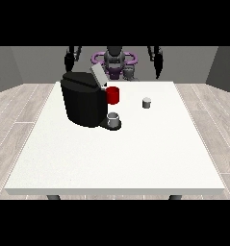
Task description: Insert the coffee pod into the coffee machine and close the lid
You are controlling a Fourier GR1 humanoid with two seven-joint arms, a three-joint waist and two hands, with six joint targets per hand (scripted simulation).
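Pod: I see the small grey coffee pod (146, 103) standing on the white table (116, 158), well apart from the machine, toward the view's right.
Machine: black coffee machine (83, 98), lid (98, 75) tilted up; red part (113, 95) and grey cup (113, 118) at its front.
Hands: hand at the view's left (69, 61) and hand at the view's right (158, 67) both raised behind the table; I cannot tell their fingers.

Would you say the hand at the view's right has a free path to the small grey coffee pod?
Probably yes: the hand at the view's right is raised, and bare white table surrounds the small grey coffee pod.
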